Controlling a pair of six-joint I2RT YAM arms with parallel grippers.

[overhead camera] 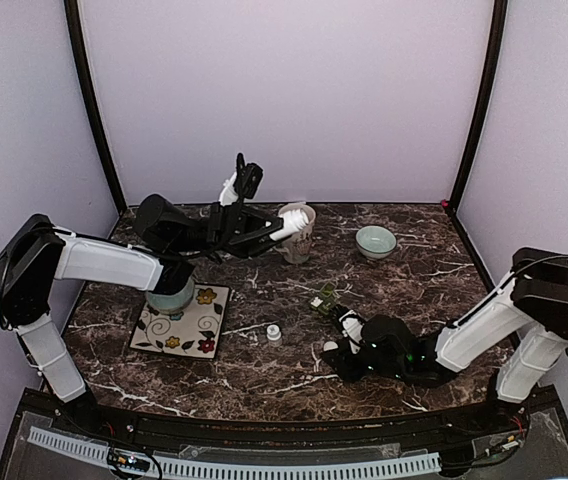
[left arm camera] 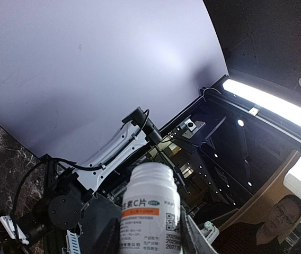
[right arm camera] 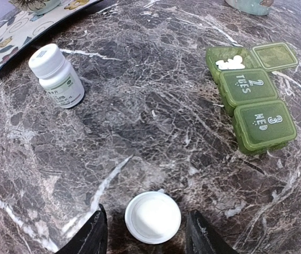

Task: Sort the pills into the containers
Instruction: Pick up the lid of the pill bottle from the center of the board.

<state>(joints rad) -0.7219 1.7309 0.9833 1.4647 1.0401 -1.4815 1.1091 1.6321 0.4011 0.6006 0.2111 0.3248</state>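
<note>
Left wrist view: the left gripper (left arm camera: 151, 235) clamps an uncapped white bottle (left arm camera: 150, 196) at bottom centre. Right gripper (right arm camera: 149, 238), jaws spread, flanks a white cap (right arm camera: 153, 217) at the lower edge. The green pill box (right arm camera: 252, 98) lies upper right, one compartment open, holding white pills (right arm camera: 230, 63).

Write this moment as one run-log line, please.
left gripper shut on white bottle | right gripper open around white cap | pill box: one compartment open, pills inside
</note>
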